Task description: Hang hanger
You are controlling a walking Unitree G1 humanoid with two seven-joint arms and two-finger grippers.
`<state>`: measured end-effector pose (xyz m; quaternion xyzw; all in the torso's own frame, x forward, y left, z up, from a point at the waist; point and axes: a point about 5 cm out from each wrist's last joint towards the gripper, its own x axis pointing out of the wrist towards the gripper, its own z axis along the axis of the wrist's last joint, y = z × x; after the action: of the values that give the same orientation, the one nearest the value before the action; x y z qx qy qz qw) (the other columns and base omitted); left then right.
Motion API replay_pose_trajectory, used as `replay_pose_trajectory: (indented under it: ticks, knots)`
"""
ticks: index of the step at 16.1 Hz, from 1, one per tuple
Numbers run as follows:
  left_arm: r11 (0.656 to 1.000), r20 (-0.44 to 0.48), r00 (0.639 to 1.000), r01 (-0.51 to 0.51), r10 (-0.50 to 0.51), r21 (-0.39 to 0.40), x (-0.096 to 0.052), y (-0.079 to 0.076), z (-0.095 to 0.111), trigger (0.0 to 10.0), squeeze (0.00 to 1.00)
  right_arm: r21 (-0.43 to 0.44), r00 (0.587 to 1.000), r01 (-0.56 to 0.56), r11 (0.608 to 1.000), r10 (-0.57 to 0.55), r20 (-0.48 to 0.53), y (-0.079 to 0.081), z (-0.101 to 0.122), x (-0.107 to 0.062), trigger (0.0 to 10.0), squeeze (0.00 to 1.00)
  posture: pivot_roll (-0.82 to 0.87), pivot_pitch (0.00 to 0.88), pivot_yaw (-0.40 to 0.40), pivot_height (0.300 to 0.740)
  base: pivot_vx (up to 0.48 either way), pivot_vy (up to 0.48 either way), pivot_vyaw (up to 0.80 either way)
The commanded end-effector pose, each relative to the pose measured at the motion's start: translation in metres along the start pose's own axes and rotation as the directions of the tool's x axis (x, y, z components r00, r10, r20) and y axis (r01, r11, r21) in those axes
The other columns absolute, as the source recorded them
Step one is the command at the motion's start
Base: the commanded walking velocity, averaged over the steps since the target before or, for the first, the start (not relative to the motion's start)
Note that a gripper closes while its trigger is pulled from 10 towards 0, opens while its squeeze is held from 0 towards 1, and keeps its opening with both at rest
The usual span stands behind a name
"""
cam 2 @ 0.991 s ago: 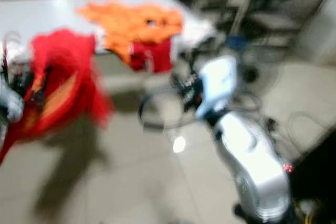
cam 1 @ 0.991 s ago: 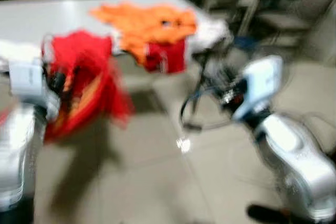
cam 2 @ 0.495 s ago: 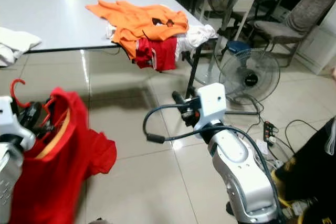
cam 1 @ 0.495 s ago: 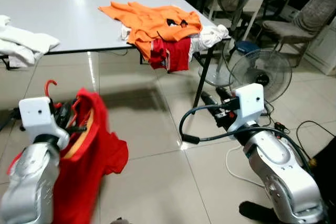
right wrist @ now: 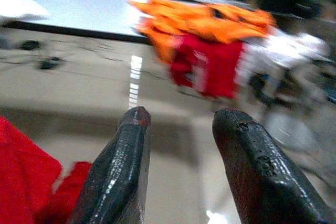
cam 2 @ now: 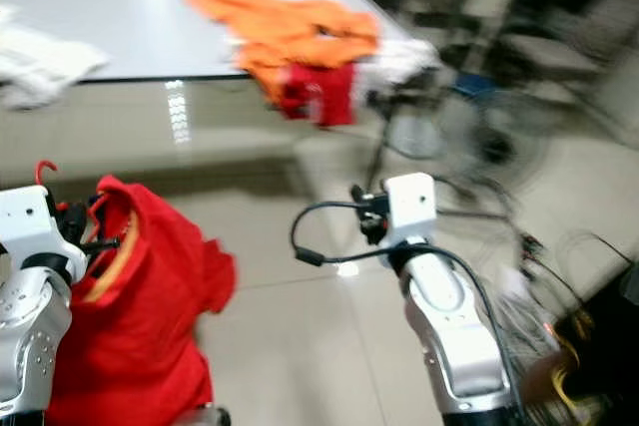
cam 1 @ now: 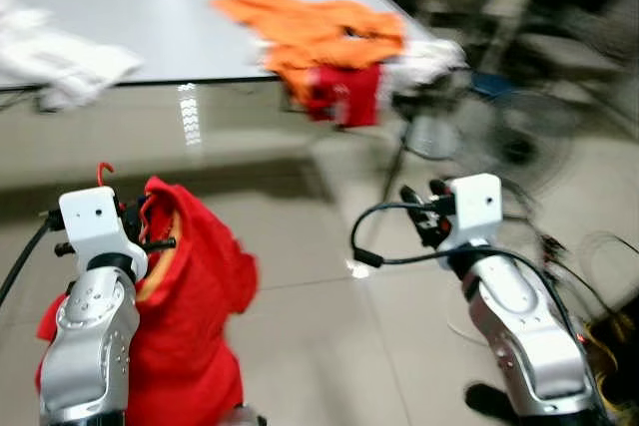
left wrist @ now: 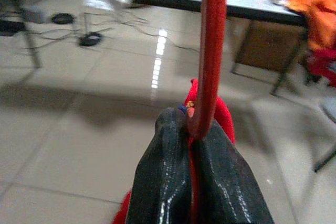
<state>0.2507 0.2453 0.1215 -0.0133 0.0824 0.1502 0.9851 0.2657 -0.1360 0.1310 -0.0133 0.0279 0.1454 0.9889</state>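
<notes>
The whole view is seen to have shifted since half a second ago, so the camera has moved; the red hanger [left wrist: 210, 51] is still clamped in the left gripper [left wrist: 195, 145], jaws closed, lower left of the frame, red garment [cam 1: 195, 316] draped; the right gripper [right wrist: 184, 124] is carried open and empty; no rail is visible, so hanging is judged pending.

Both somewhat blurred head views look down at floor [cam 1: 319, 346] and table [cam 1: 150, 27]; wrist views face tableward.
</notes>
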Motion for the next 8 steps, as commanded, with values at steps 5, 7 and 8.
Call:
replay_pose_trajectory:
  ticks: [5,7,8]
  knots:
    - [0.997,0.065,0.995,-0.081,0.082,-0.013,-0.018,-0.001,0.003,10.0,0.0,0.008,0.989,-0.148,0.989,0.148,0.029,0.017,0.001,0.001,10.0,0.0,-0.06,0.0,-0.073,0.74,0.0,0.0,0.8]
    - [0.993,0.045,0.992,-0.117,0.117,0.001,-0.017,0.004,0.001,10.0,0.0,-0.011,0.974,-0.223,0.975,0.224,0.03,0.023,0.001,0.002,10.0,0.0,-0.05,0.0,-0.084,0.74,0.0,0.0,0.8]
    - [0.995,0.053,0.994,-0.095,0.094,0.014,-0.016,0.003,0.003,10.0,0.0,-0.018,0.972,-0.23,0.973,0.231,0.036,0.023,0.003,0.003,10.0,0.0,-0.05,0.0,-0.087,0.74,0.0,0.0,0.8]
